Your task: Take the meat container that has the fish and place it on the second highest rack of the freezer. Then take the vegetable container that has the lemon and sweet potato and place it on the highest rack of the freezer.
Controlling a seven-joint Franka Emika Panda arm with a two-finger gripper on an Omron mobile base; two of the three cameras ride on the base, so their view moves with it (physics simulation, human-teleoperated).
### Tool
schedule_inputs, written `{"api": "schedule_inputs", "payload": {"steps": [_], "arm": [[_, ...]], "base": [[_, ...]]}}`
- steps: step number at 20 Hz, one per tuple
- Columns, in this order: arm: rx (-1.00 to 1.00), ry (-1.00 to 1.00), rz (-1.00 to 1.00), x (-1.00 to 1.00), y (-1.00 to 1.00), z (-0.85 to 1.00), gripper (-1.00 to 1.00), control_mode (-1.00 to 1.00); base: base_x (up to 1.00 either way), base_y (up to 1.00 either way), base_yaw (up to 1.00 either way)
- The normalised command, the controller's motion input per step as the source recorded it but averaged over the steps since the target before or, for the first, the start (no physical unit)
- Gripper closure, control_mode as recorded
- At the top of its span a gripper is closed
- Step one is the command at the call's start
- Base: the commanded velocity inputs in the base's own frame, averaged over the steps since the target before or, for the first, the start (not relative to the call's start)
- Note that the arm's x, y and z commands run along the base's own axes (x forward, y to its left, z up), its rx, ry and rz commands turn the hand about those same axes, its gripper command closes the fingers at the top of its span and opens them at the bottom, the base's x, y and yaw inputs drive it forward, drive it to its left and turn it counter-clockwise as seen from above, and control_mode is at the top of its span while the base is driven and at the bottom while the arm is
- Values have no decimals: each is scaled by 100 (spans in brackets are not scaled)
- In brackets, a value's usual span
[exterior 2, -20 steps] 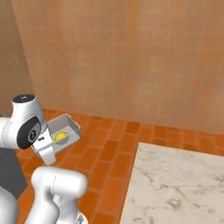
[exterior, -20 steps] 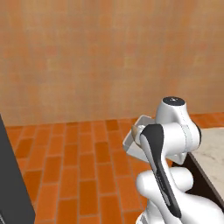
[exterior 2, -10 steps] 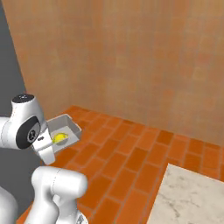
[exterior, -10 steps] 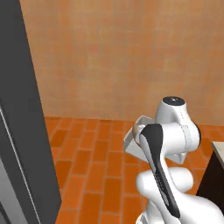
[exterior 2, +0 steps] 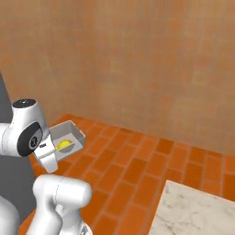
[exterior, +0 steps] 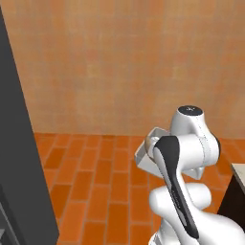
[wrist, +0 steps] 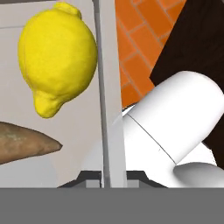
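The vegetable container [exterior 2: 73,136], a pale grey tray, hangs level in front of the arm, well above the brick floor. My gripper [exterior 2: 50,149] is shut on its near wall. In the hand view that wall [wrist: 104,96] runs straight up from the gripper [wrist: 105,176]. Inside lie the bright-yellow lemon [wrist: 56,56] and the tip of the brown sweet potato [wrist: 24,146]. The lemon [exterior 2: 64,144] is also a yellow spot in the right base view. One corner of the container [exterior: 142,152] peeks past the arm. A dark grey freezer panel [exterior: 19,143] stands at the left; its racks and the fish are out of view.
Orange brick floor [exterior 2: 137,165] spreads ahead to a tan wall [exterior: 119,62]. A marble counter corner [exterior 2: 197,211] lies at the lower right, over a dark cabinet [exterior: 235,203]. The grey freezer panel [exterior 2: 11,183] stands close behind the arm.
The whole picture has slid right as the base turned: the grey panel has grown at the left and the marble counter has drawn off to the right. The held container kept its place.
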Motion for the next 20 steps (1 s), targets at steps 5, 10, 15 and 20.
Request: {"api": "schedule_inputs", "payload": {"steps": [5,10,15,20], "arm": [[0,0,0,0,0,0,100,100],[0,0,0,0,0,0,100,100],[0,0,0,0,0,0,100,100],[0,0,0,0,0,0,100,100]], "base": [[100,26,-1],[100,-42,-11],[48,-7,48],[-12,0,90]]}}
